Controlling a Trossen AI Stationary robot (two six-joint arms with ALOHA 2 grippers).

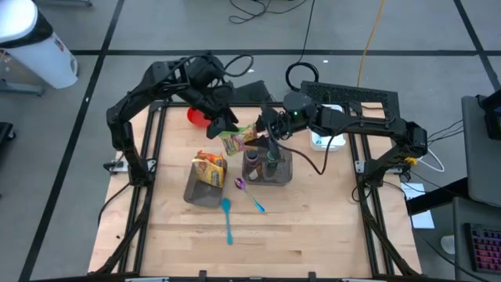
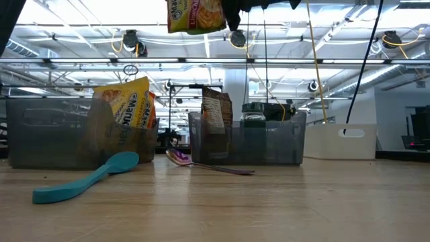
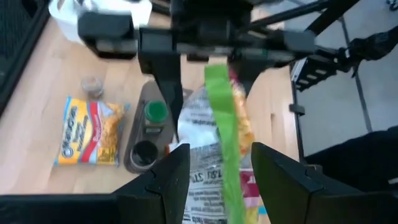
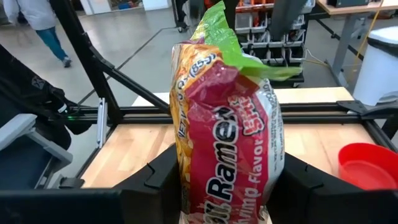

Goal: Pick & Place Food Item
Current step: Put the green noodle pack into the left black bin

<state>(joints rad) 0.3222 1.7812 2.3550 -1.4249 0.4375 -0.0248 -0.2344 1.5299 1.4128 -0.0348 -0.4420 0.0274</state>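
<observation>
Bright overhead ceiling lights (image 2: 235, 37) glare in low view; left wrist view blurred

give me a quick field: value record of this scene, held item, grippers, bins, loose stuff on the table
held item: ramen packet, lifted above the table
left gripper: part open around the packet's green edge
right gripper: shut on the packet's other end
left bin: holds a yellow noodle packet
right bin: holds a brown packet and jars
loose items: teal spoon, purple spoon
background: red bowl

Both my arms reach in over the worktop's far middle. Left tool (image 1: 228, 125) and right tool (image 1: 266, 129) face each other up high, only the right one clamped on the packet.
</observation>
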